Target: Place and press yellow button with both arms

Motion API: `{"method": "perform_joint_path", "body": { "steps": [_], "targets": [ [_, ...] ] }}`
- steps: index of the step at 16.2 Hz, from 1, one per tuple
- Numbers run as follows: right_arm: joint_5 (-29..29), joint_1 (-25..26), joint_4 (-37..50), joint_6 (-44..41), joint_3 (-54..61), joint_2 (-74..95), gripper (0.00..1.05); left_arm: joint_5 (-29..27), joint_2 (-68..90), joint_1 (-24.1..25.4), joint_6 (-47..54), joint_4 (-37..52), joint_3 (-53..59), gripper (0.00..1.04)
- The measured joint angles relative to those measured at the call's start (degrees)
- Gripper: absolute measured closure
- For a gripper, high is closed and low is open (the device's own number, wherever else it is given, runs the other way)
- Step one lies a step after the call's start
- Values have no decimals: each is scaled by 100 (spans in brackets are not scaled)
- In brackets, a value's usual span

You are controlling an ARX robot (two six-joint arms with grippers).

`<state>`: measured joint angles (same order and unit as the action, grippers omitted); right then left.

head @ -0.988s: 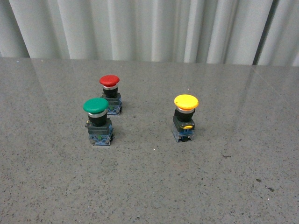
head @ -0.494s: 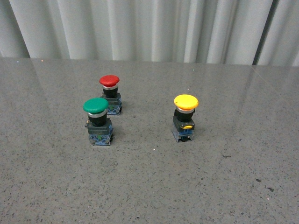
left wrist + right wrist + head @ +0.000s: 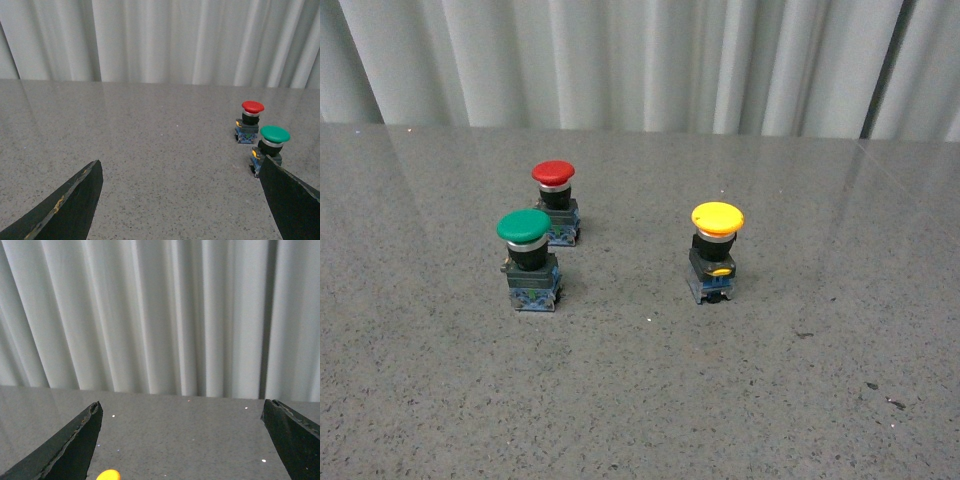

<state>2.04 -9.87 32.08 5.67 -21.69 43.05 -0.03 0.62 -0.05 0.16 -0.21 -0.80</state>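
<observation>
Nothing has shifted: the yellow button (image 3: 716,250) stands upright right of centre on the counter (image 3: 640,400), closer to the wide-open, empty right tool (image 3: 181,407) than to the equally open, empty left tool (image 3: 180,164).

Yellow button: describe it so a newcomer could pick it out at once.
On the grey table before the pale curtain stand three push-buttons. The green button and the red button sit close together on the left. The yellow button stands alone to the right, the only one with a yellow cap.
</observation>
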Motion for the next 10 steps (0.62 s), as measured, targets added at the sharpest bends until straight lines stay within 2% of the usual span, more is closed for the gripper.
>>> {"method": "perform_joint_path", "body": {
  "steps": [1, 2, 5, 6, 9, 10],
  "targets": [
    [-173, -732, 531, -39, -826, 1749, 7, 0, 0, 0, 0, -2, 0, 7],
    [-278, -1154, 654, -70, -1335, 2592, 7, 0, 0, 0, 0, 0, 0, 7],
    [-483, -1823, 544, -170, -2124, 4288, 7, 0, 0, 0, 0, -2, 0, 7],
    [-507, -1908, 501, -216, -2223, 4551, 15, 0, 0, 0, 0, 0, 0, 7],
    [-577, -1897, 144, -420, -2538, 5064, 59, 0, 0, 0, 0, 0, 0, 7],
    [-581, -1882, 0, -435, -2559, 5119, 69, 0, 0, 0, 0, 0, 0, 7]
  ]
}}
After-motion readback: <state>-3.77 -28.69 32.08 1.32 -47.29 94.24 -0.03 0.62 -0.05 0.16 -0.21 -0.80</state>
